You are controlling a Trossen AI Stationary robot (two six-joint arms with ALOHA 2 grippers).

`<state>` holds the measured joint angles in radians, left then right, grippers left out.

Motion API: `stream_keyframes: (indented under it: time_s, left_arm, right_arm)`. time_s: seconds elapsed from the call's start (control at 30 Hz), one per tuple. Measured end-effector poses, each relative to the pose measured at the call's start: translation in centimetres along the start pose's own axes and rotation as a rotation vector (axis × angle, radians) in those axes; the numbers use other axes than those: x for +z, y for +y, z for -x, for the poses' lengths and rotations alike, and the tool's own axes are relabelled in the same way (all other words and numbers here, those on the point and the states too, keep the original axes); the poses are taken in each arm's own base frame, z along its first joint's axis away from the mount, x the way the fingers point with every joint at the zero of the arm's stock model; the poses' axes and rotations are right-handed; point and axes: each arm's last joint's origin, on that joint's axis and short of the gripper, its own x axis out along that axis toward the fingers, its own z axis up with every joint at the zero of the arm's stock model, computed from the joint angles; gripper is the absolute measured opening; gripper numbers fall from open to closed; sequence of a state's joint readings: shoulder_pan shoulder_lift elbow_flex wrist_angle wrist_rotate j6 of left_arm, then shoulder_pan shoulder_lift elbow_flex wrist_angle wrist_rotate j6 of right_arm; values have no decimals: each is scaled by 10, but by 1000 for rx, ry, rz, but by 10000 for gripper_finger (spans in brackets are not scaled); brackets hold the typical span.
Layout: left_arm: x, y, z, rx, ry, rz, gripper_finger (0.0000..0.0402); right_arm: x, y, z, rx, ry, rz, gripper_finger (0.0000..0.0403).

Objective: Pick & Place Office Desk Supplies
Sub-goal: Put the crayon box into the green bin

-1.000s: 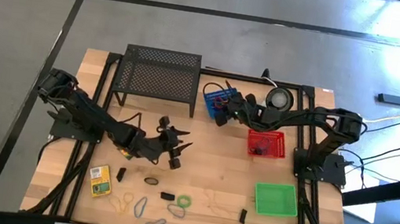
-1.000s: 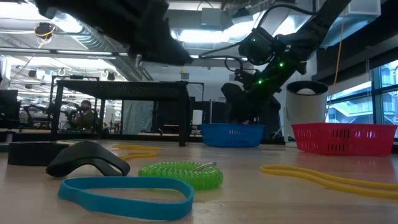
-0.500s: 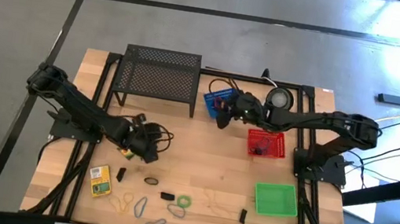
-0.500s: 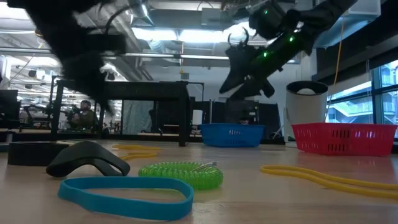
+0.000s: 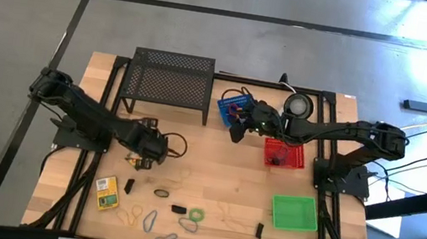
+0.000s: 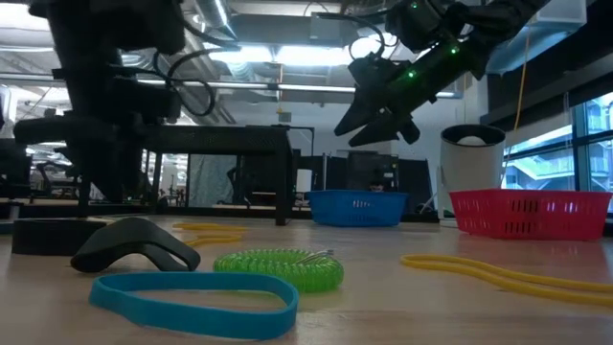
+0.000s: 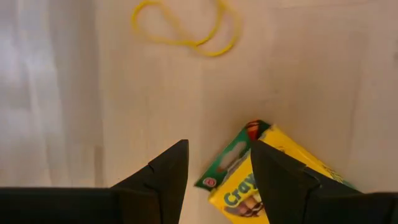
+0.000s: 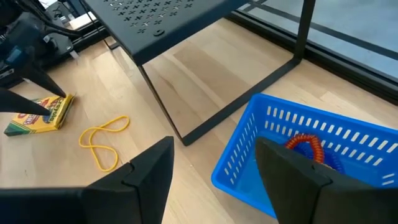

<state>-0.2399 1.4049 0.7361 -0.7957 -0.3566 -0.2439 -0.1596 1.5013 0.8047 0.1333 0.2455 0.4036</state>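
At centre left, the left gripper is held spread over a crayon box. The right gripper, also spread, is raised beside the blue basket at upper centre.

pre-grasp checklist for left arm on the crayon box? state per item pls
1. Left gripper open: ok.
2. Yellow-green cardboard crayon box between its fingers: not ok, only a corner; box sits off to one side.
3. Box flat on the wooden table: ok.
4. Yellow rubber-band loop clear of the fingers: ok.
5. Right gripper out of the way, open, above the blue plastic basket: ok.
6. Finger height over box: cannot tell.
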Motion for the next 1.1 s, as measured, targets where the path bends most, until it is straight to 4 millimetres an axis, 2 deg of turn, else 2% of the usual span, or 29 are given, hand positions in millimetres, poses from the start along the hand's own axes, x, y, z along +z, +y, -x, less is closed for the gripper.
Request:
stream_keyframes:
  time_s: [0.13,0.5,0.7,0.87,1.1]
  left_arm:
    - [5,5,-3,-19,-20,-81,169]
    - [10,20,-12,-157,-33,-97,168]
    - [-1,21,-29,-186,-43,-93,168]
    - [-8,21,-35,-189,-21,-78,168]
    - [-6,21,-36,-203,-47,-71,123]
  right_arm:
    - [0,0,0,0,0,19,224]
    - [-1,-1,0,-5,13,29,223]
    - [-1,-1,0,-6,14,29,223]
    - [-1,-1,0,-6,14,29,223]
    - [-1,-1,0,-6,14,29,223]
